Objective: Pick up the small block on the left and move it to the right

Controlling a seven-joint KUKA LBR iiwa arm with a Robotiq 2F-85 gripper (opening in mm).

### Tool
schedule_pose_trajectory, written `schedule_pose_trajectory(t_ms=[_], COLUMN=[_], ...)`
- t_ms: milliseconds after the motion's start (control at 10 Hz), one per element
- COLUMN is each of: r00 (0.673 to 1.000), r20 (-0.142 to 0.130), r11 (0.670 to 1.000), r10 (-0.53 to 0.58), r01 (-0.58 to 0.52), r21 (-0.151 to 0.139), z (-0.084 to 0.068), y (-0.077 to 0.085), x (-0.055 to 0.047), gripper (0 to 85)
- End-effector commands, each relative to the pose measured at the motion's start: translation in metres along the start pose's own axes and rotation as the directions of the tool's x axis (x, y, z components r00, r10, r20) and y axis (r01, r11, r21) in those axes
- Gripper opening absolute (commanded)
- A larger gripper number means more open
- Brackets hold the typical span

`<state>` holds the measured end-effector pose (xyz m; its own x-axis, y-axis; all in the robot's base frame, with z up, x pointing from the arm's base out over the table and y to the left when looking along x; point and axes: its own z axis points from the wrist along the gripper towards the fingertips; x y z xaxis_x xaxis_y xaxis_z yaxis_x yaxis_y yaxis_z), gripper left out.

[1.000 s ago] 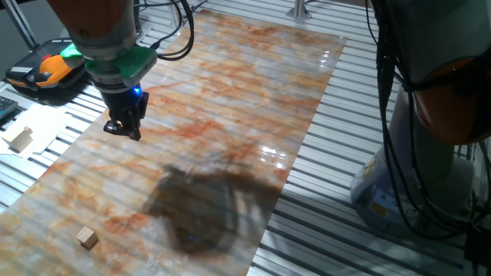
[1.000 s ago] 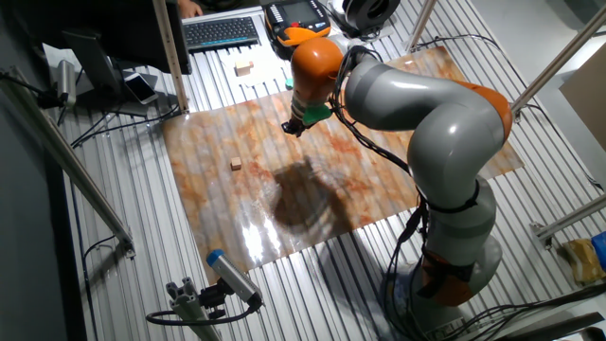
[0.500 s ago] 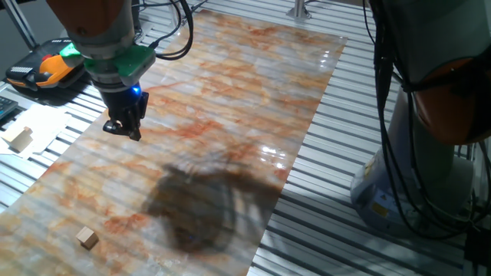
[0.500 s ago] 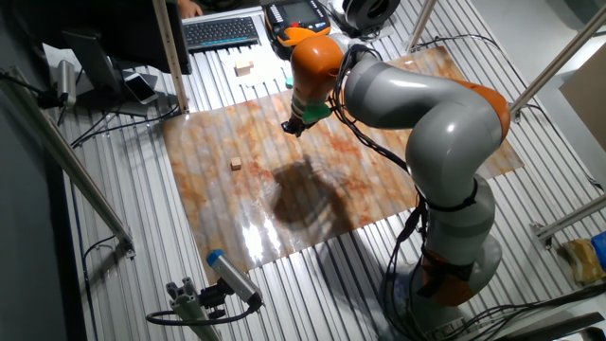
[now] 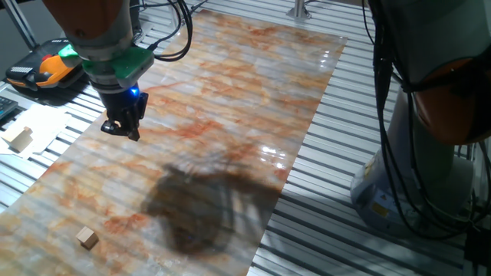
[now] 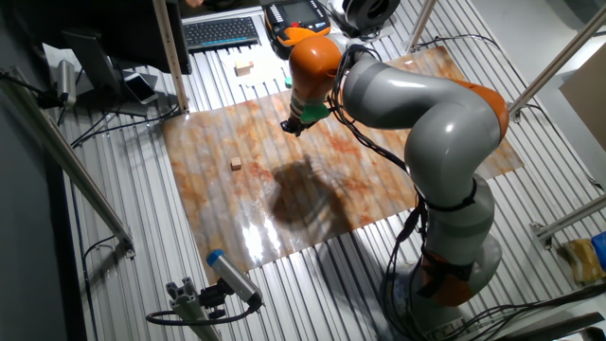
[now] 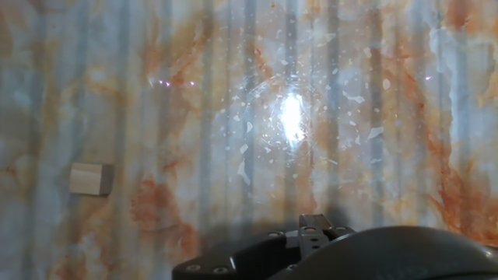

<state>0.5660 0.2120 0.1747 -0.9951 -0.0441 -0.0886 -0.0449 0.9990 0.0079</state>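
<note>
On the marbled desk [image 5: 230, 92] the hand [image 5: 123, 129] has barely drifted, hanging empty, fingers seemingly together, well apart from the small block [image 5: 87, 238] lying untouched near the edge, so the approach remains.

No legible text or labels.

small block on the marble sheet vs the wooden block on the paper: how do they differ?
Place: the small block lies on the marble sheet; the wooden block lies on white paper, off the sheet, on the slatted table.
Shape: the small block is a near cube; the wooden block looks longer.
Size: the wooden block appears larger, though camera distance differs.
Shared: both pale bare wood, both lying apart from the gripper.
</note>
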Motion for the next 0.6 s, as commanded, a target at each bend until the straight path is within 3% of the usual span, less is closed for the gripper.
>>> schedule_pose_trajectory(t_ms=[0, 500], r00=[1.000, 1.000], r20=[-0.001, -0.005], r11=[1.000, 1.000], r10=[0.004, -0.005], r01=[-0.004, 0.005], r21=[-0.002, -0.003], z=[0.0001, 0.0001], y=[0.0000, -0.0005], x=[-0.0003, -0.0006], gripper=[0.0, 0.0])
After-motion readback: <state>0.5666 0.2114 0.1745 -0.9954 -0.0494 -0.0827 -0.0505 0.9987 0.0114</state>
